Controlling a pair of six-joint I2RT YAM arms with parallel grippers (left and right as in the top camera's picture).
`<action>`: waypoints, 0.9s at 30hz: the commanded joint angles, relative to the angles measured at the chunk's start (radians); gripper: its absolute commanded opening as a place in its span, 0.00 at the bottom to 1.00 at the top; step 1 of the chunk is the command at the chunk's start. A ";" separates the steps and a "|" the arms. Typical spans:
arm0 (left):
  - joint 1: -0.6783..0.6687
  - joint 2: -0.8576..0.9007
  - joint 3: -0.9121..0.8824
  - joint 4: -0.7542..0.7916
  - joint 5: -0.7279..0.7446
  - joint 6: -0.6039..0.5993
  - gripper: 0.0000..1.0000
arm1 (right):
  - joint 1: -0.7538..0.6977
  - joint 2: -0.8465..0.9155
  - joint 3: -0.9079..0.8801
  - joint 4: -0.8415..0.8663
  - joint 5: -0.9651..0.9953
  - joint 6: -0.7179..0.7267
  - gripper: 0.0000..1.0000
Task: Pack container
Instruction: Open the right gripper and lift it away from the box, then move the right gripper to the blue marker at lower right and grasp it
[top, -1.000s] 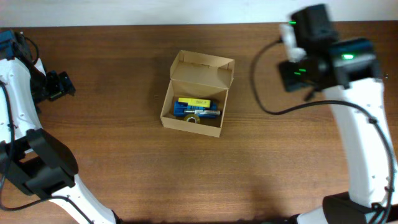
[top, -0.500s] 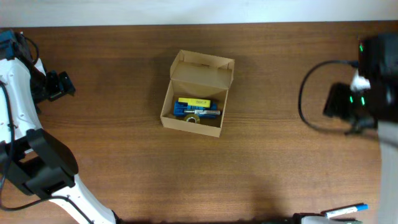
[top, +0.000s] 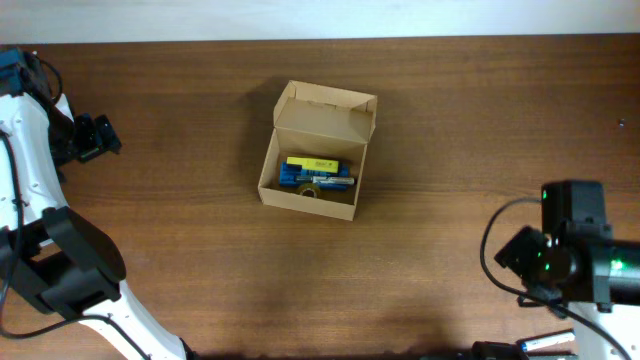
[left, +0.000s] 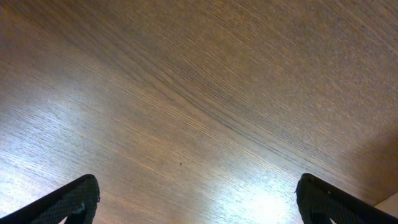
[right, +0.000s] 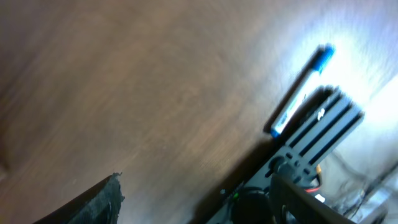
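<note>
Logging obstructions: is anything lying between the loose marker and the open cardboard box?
Nothing visible: only bare wooden table lies between the marker and the open cardboard box.

On my feed the left arm (top: 28, 150) is white shells joined by black housings. The left gripper (left: 199, 204) has matte black fingertips (left: 74, 200). Behind the right end effector, the right arm (top: 575, 245) is black, with green lights (top: 546, 264) and a looping black cable (top: 485, 248).
</note>
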 joint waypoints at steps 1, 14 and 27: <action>0.007 -0.008 -0.006 0.002 0.011 0.016 1.00 | -0.087 -0.025 -0.112 0.039 -0.055 0.081 0.76; 0.007 -0.008 -0.006 0.002 0.011 0.016 1.00 | -0.495 -0.016 -0.351 0.186 -0.181 0.011 0.76; 0.007 -0.008 -0.006 0.002 0.011 0.016 1.00 | -0.761 0.159 -0.356 0.330 -0.219 -0.095 0.76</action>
